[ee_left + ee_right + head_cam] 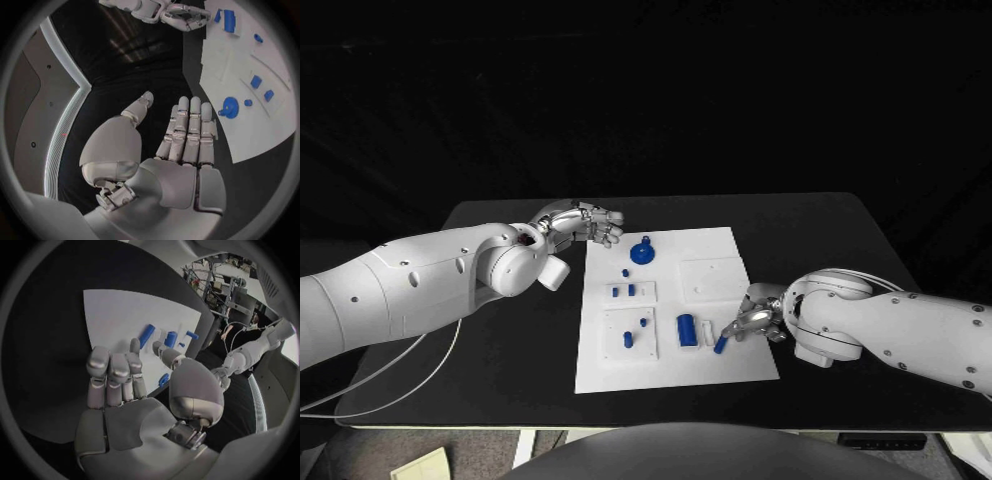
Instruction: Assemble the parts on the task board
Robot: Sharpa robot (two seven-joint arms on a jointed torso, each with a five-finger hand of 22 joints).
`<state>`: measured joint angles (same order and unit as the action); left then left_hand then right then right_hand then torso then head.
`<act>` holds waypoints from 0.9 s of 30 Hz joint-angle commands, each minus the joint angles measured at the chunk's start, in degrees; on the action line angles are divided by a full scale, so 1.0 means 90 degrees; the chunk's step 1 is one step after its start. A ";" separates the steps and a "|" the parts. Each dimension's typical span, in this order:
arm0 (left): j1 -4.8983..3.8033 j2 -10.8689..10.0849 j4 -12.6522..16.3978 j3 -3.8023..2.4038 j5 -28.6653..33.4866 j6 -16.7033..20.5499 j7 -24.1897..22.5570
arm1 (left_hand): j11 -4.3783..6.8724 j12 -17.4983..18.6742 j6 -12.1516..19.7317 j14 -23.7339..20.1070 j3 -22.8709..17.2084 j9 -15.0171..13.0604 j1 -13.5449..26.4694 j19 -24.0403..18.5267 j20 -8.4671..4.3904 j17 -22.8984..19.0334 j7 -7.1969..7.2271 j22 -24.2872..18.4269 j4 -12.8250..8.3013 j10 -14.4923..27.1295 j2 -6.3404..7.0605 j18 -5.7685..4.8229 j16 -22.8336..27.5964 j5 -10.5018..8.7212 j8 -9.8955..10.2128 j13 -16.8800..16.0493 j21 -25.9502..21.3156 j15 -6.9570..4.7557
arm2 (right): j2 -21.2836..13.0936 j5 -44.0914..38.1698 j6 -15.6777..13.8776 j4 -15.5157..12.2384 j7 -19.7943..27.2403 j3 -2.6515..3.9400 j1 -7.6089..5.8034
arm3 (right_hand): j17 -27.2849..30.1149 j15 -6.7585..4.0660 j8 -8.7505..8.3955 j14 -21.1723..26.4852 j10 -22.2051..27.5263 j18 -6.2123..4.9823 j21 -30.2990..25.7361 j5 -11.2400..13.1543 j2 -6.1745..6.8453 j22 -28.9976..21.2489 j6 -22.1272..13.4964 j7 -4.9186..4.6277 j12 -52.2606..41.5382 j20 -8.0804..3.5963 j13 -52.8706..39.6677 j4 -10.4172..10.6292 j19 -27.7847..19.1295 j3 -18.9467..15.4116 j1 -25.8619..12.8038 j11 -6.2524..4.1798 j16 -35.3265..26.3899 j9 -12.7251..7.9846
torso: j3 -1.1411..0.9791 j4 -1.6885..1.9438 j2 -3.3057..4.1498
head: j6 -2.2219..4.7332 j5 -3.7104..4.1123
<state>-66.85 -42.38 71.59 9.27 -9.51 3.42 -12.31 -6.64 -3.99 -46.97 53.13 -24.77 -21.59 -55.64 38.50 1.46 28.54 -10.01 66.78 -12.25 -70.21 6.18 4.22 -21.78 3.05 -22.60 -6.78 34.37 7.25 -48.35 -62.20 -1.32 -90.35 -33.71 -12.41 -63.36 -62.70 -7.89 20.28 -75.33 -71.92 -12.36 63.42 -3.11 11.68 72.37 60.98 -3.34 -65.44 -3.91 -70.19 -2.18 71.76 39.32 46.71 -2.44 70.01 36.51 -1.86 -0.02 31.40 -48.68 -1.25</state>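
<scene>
1. The right hand (756, 318) (silver, glossy) rests at the task board's (711, 250) right edge, fingers curled, grasping nothing as far as the wrist view shows.
2. The left hand (583, 222) hovers at the board's far left corner, fingers slightly bent and close together, empty.
3. On the matte white board: a round blue knob (643, 250), a blue cylinder (687, 330), and a slim blue peg (721, 343) beside the right fingers.

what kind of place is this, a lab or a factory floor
Probably a robotics lab or test bench: a black table under dark drapes, a white task board holding small blue parts, and both robot hands beside it.
</scene>
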 commanded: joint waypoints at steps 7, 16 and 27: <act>-0.0008 0.0015 0.0019 -0.0005 -0.0048 -0.0118 -0.0029 | 0.0001 -0.0017 0.0049 0.0012 0.0004 0.0010 -0.0023 -0.0012 0.0034 0.0009 0.0005 0.0011 -0.0016 0.0041 -0.0050 0.0061 0.0023 -0.0007 -0.0009 0.0007 -0.0027 0.0029 | 0.0166 -0.0116 0.0097 0.0116 -0.0087 -0.0015 0.0154 | -0.0013 -0.0050 0.0008 0.0021 -0.0014 -0.0294 0.0053 0.0033 -0.0024 0.0020 0.0071 -0.0007 0.0077 -0.0025 0.0030 0.0097 -0.0011 -0.0024 -0.0138 -0.0050 0.0014 0.0002 | -0.0001 -0.0003 0.0001 | -0.0019 0.0002; -0.0008 0.0001 0.0019 -0.0005 -0.0049 -0.0116 -0.0020 | 0.0001 -0.0018 0.0049 0.0012 0.0005 0.0010 -0.0022 -0.0013 0.0034 0.0011 0.0005 0.0014 -0.0015 0.0041 -0.0050 0.0061 0.0026 -0.0007 -0.0009 0.0008 -0.0030 0.0030 | 0.0285 -0.0524 0.0069 0.0235 -0.0054 -0.0015 0.0236 | -0.0014 -0.0053 -0.0003 0.0022 -0.0006 -0.0294 0.0055 0.0032 -0.0028 0.0023 0.0072 -0.0005 0.0095 -0.0029 0.0042 0.0103 -0.0015 -0.0012 -0.0141 -0.0052 0.0014 0.0000 | -0.0002 -0.0003 0.0002 | -0.0048 -0.0013; -0.0010 -0.0016 0.0029 -0.0005 -0.0055 -0.0115 -0.0013 | 0.0001 -0.0018 0.0049 0.0013 0.0004 0.0011 -0.0023 -0.0013 0.0034 0.0014 0.0005 0.0016 -0.0014 0.0040 -0.0052 0.0061 0.0028 -0.0007 -0.0010 0.0009 -0.0032 0.0030 | 0.0393 -0.1106 0.0020 0.0290 -0.0031 -0.0017 0.0296 | -0.0018 -0.0059 -0.0059 0.0030 -0.0006 -0.0294 0.0076 0.0034 -0.0354 0.0043 0.0094 -0.0003 0.0122 -0.0053 0.0051 -0.0037 -0.0044 0.0202 0.0028 -0.0055 0.0012 -0.0006 | -0.0003 -0.0002 0.0001 | -0.0073 -0.0011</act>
<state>-66.85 -42.54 71.69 9.27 -9.83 3.18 -12.18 -6.64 -3.99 -46.97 53.13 -24.77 -21.55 -55.64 38.50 1.46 28.58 -10.01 66.83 -12.25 -70.21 6.18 3.84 -21.78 3.05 -22.60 -6.79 34.37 7.25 -44.93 -67.84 -1.33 -88.00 -34.03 -12.36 -61.08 -62.80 -8.09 20.39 -75.15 -72.10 -12.45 63.89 -3.11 8.89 72.72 61.94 -3.07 -64.54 -4.12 -69.81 -2.70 71.52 40.91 47.08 -2.68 70.01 36.83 -1.86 -0.06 31.43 -49.30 -1.38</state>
